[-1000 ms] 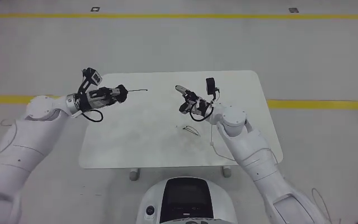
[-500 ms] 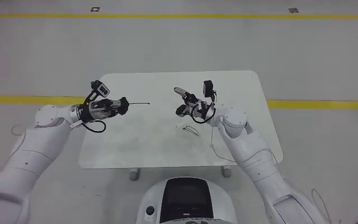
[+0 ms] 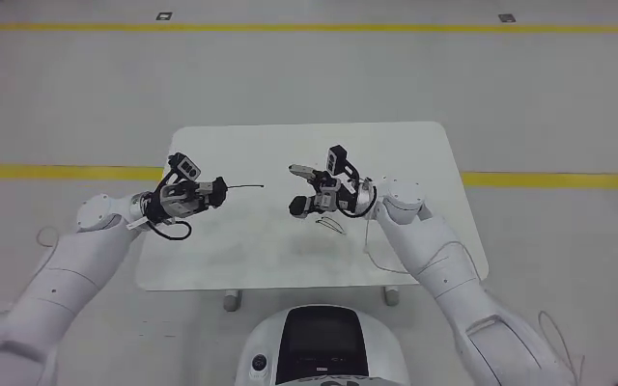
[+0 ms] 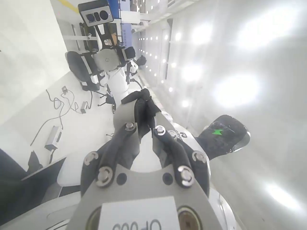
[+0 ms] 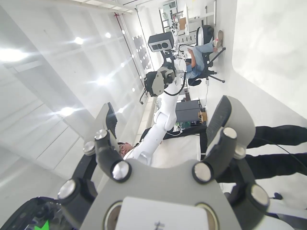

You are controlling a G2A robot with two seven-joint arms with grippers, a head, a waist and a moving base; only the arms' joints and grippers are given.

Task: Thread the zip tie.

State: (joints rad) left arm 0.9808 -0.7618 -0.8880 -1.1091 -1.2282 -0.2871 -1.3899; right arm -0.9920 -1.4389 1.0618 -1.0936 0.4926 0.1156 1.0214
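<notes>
The one zip tie (image 3: 246, 186) in play is a thin black strip pinched at its near end by the left gripper (image 3: 220, 189). It is held clear above the bench (image 3: 290, 261), with its free tip pointing toward 3 o'clock across the gap to the right gripper (image 3: 297, 188). In the left wrist view the fingers (image 4: 124, 113) are pressed together, their dark pads meeting at the tips. The right gripper hangs near the middle of the bench, well apart from the tie's tip, and its two fingers (image 5: 225, 113) are spread wide with nothing between them. Just at 5 o'clock from it, a small cluster of loose ties (image 3: 329, 225) lies flat on the surface, too fine to count. The bench is a single white top with rounded corners, standing on a pale grey floor (image 3: 309, 77). Two yellow lines (image 3: 309, 27) cross the floor, one at 12 o'clock and one passing behind the bench. Two small dark plates (image 3: 164, 15) sit in the floor near the far line.
</notes>
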